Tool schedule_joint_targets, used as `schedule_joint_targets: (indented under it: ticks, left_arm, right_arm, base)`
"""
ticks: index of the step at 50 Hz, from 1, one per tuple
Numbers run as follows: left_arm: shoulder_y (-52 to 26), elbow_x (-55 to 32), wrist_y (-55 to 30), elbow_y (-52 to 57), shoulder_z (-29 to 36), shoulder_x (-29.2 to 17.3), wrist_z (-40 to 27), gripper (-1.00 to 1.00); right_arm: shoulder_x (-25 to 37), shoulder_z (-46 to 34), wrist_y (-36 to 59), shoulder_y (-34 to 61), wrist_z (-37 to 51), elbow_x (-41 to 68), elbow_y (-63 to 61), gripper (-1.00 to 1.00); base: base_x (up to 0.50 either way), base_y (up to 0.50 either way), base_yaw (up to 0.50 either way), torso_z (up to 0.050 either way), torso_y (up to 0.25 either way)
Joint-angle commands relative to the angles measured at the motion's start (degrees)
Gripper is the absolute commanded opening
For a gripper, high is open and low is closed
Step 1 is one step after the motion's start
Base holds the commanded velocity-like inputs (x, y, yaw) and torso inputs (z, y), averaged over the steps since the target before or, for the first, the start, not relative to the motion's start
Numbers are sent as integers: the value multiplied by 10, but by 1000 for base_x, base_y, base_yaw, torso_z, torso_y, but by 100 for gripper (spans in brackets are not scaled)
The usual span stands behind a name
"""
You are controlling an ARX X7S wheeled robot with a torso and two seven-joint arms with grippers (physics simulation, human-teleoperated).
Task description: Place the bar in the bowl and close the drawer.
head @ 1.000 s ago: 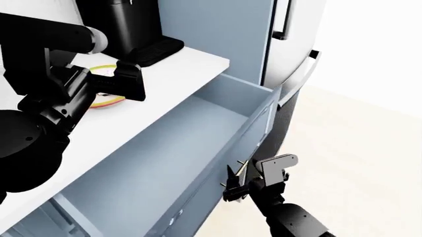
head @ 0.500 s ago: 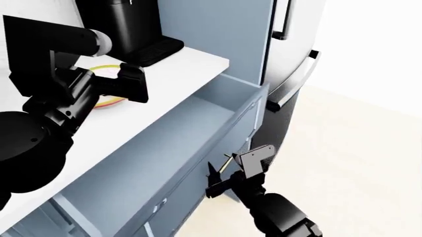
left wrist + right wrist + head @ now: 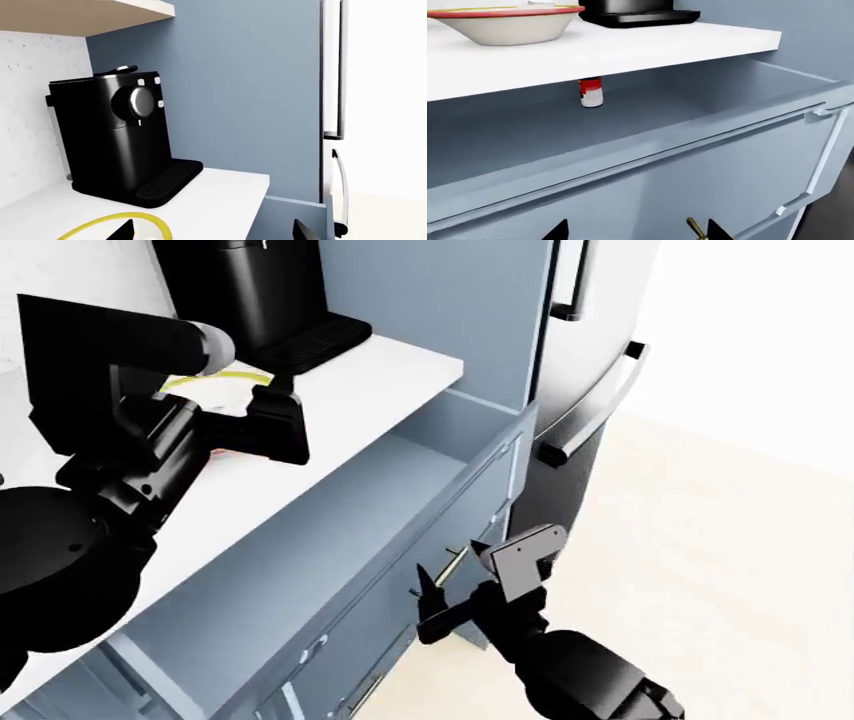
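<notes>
The bowl (image 3: 224, 376) sits on the white counter, mostly hidden behind my left arm; its yellow rim also shows in the left wrist view (image 3: 110, 221) and its side in the right wrist view (image 3: 500, 24). My left gripper (image 3: 278, 426) hangs open and empty just above the bowl (image 3: 213, 234). Part of the bar shows above the bowl's rim in the right wrist view. The pale blue-grey drawer (image 3: 347, 530) stands partly open. My right gripper (image 3: 443, 592) is open at the drawer's front (image 3: 694, 170), with the end of the brass handle (image 3: 694, 228) between its fingers.
A red-and-white can (image 3: 590, 93) stands inside the drawer at the back. A black coffee machine (image 3: 260, 290) stands on the counter (image 3: 374, 375) behind the bowl. A tall fridge with a long handle (image 3: 587, 410) stands right of the drawer. Lower drawer fronts (image 3: 340, 680) are below.
The drawer has slid partway in, with my right gripper following its front toward the cabinet. My left arm has shifted slightly right over the bowl.
</notes>
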Motion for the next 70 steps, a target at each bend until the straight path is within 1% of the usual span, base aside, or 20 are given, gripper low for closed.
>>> schedule_joint_targets:
  ticks: [1,6,10,14,21,26,34,39,45,48,54,58,63,70]
  left_arm:
    - [26,-18,7,48,-2,-4,-19,100]
    - [55,-24,24,80,-6,-9,-22,100]
    - [73,-23,22,109,5,-12,-20,100]
    - [88,-25,25,138,10,-11,-27,100]
    - [95,-22,18,170,32,4,-20,100]
    - [109,-8,19,192,46,14,-11,100]
    - [135,28,20,232,75,19,38,100]
    - [161,64,20,246,101,25,66,100]
    - [177,75,18,256,124,29,94,100]
    - [188,96,12,256,144,37,107,100]
    - [225,165,13,234,192,61,137,100]
    - [242,196,18,210,213,74,147,100]
    - [260,251,14,184,253,90,155,100]
    - [282,284,31,151,282,104,175,100]
  right_arm:
    - [171,-6,41,-2,141,-11,-275,100]
    - [245,-1,57,3,192,-10,-373,100]
    - [311,11,67,14,228,-7,-454,100]
    - [361,21,86,30,256,1,-512,100]
    - [452,56,83,57,288,41,-580,100]
    - [493,74,85,73,298,72,-598,100]
    - [509,92,37,66,310,117,-571,100]
    - [529,104,49,80,319,132,-577,100]
    - [548,116,35,83,345,144,-562,100]
    - [549,117,31,82,353,144,-558,100]
    - [540,115,15,71,368,132,-548,100]
    - [538,109,4,59,369,123,-545,100]
    - [533,103,-14,44,365,119,-537,100]
    - [529,104,-10,45,365,117,-536,100]
  base:
    - [0,0,0,0,0]
    - [0,0,0,0,0]
    - [0,0,0,0,0]
    - [0,0,0,0,0]
    - [0,0,0,0,0]
    - [0,0,0,0,0]
    - [0,0,0,0,0]
    - [0,0,0,0,0]
    - [0,0,0,0,0]
    - [0,0,0,0,0]
    - [0,0,0,0,0]
    - [0,0,0,0,0]
    - [0,0,0,0,0]
    - [0,0,0,0,0]
